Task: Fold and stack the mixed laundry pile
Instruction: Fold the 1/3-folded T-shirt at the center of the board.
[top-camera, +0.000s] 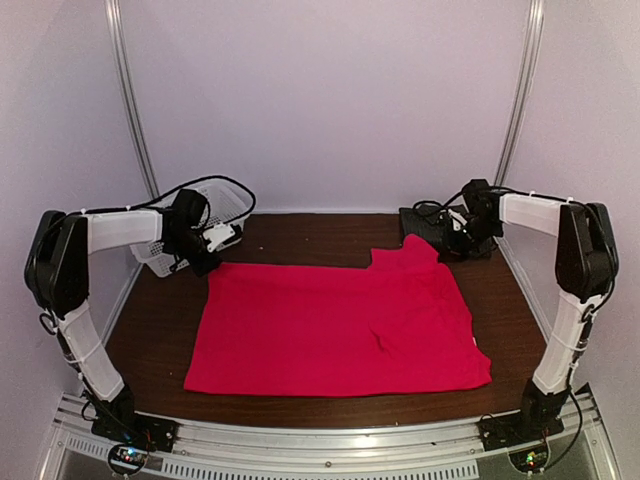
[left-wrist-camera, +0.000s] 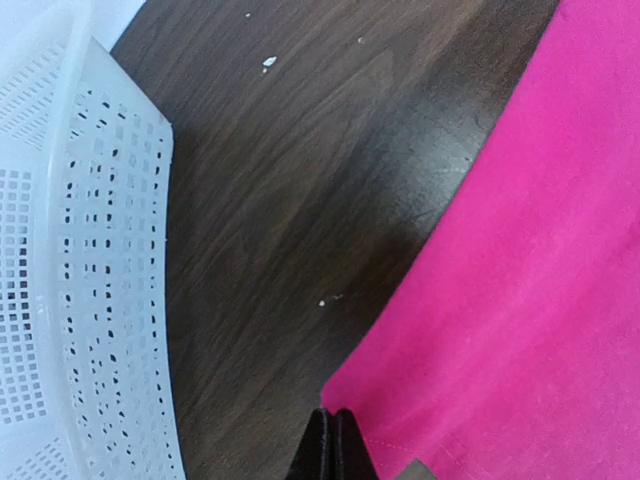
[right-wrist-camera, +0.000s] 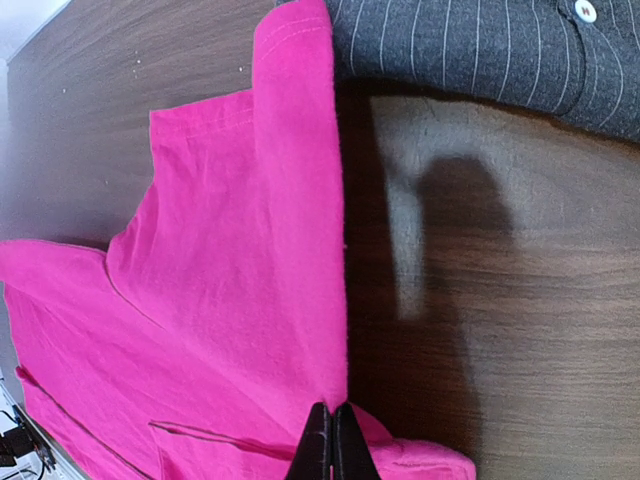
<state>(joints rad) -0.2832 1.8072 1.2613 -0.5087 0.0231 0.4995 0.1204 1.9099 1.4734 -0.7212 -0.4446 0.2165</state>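
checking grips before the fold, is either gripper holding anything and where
Both seem shut on the red-pink T-shirt: left gripper at a hem corner, right gripper on its folded edge.

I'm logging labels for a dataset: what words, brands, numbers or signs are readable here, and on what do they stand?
None can be read in any view.
The bright red-pink cloth T-shirt, the dark charcoal pinstriped button shirt, the white plastic lattice basket and the dark wooden table show no print, tag or sign.
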